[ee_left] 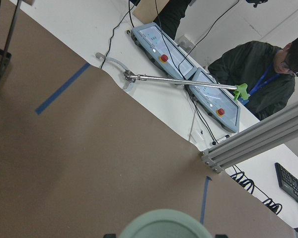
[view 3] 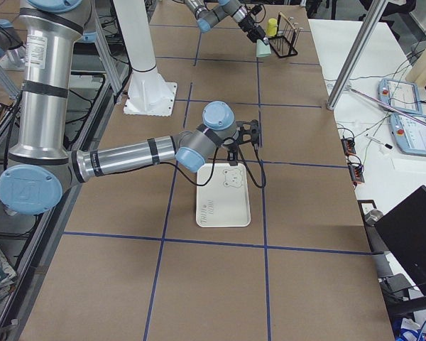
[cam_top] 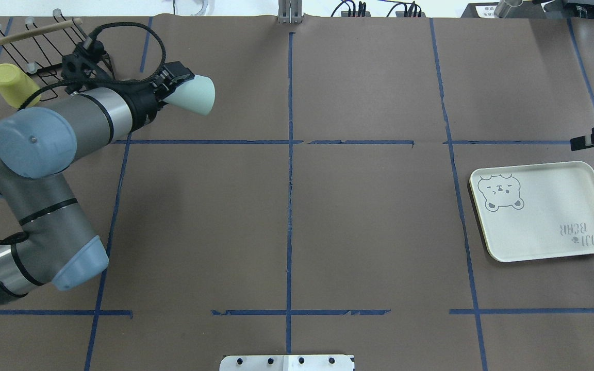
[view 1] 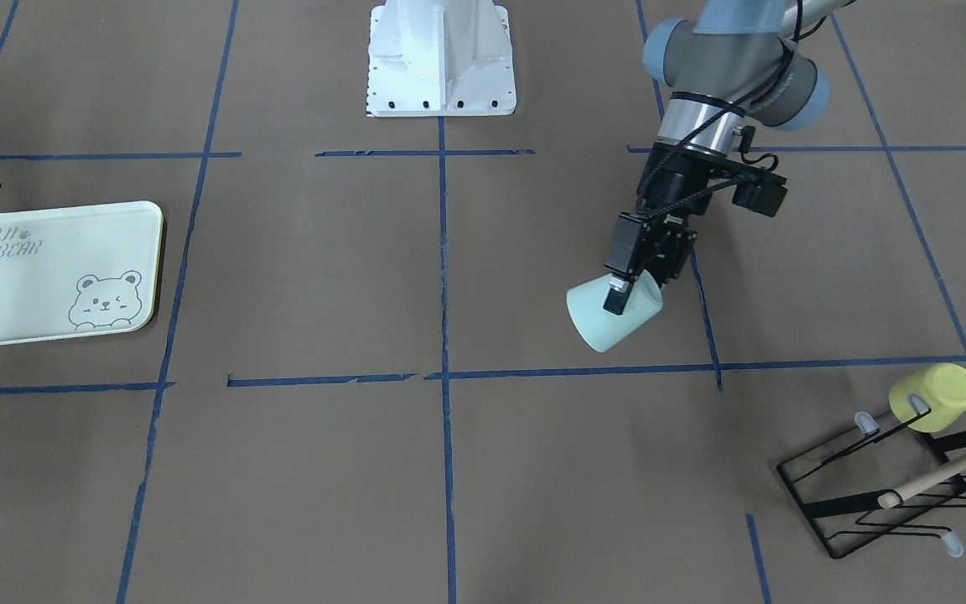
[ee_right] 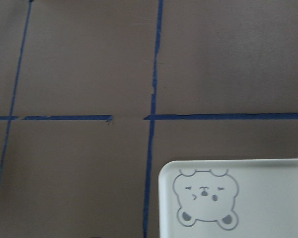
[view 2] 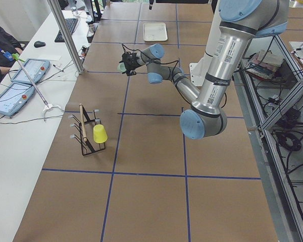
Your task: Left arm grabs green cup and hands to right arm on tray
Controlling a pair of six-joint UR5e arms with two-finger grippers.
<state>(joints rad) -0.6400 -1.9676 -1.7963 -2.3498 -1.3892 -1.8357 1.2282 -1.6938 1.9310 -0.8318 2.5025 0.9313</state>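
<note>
One green cup [view 1: 596, 320] | gripped sideways by left end effector [view 1: 627, 291] | apparently lifted

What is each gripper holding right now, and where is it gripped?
Left gripper clamps the green cup across its side wall, near the wrist end. Right gripper holds nothing.

Bright, even overhead light; shadows faint and soft. Glare on white robot base [view 1: 441, 50]. Near rim of green cup [ee_left: 161, 224] out of focus.

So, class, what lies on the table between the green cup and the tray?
Nothing but bare brown table crossed by blue tape lines, as the overhead view shows, from green cup to tray.
</note>
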